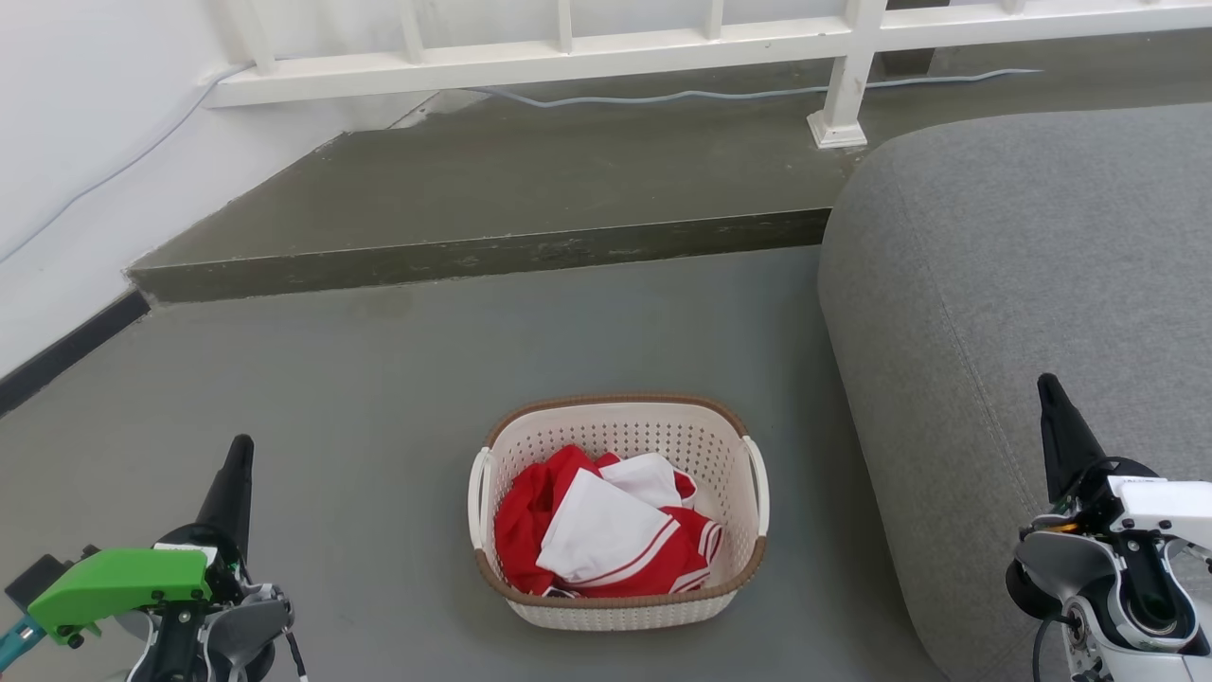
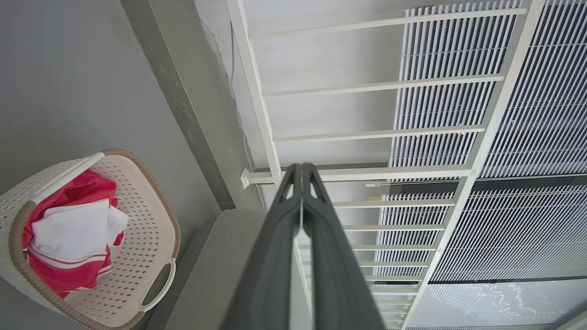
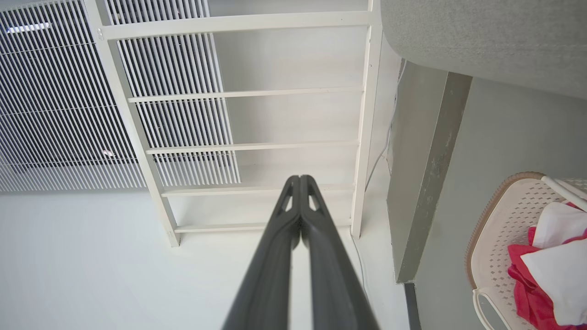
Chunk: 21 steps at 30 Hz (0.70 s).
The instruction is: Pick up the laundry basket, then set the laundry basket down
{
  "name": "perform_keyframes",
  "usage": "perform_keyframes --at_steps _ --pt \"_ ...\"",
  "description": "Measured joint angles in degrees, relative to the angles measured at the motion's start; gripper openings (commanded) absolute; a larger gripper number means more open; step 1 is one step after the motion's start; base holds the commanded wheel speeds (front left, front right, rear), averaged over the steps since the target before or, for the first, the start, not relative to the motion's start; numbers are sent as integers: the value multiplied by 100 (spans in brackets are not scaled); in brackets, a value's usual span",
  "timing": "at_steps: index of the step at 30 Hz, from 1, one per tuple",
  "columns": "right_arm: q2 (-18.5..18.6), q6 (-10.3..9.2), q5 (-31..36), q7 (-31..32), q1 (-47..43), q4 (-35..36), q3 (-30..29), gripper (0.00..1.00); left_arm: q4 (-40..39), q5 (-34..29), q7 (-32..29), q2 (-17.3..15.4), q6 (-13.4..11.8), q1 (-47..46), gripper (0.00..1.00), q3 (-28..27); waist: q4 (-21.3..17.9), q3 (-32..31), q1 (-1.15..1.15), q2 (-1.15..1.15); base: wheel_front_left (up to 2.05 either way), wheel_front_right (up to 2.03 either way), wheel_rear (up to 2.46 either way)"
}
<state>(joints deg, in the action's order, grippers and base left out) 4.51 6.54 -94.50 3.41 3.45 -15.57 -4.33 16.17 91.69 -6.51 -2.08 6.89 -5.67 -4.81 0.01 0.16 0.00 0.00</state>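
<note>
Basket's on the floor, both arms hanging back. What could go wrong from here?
1. Both the left end effector and right end effector are shut; reaching in like that would likely shove the laundry basket rather than take its white handles.
2. The grey sofa sits close by the basket's right side, so the right end effector may brush it.
3. An uneven lift could tip out the clothes.
</note>
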Motion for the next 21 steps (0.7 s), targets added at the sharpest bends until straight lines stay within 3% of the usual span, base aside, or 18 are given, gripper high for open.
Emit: perform_keyframes --at_steps 21 --pt "-4 1 -1 19 2 -26 -11 0 -5 0 0 0 19 4 0 -4 -1 0 0 0 0 0 0"
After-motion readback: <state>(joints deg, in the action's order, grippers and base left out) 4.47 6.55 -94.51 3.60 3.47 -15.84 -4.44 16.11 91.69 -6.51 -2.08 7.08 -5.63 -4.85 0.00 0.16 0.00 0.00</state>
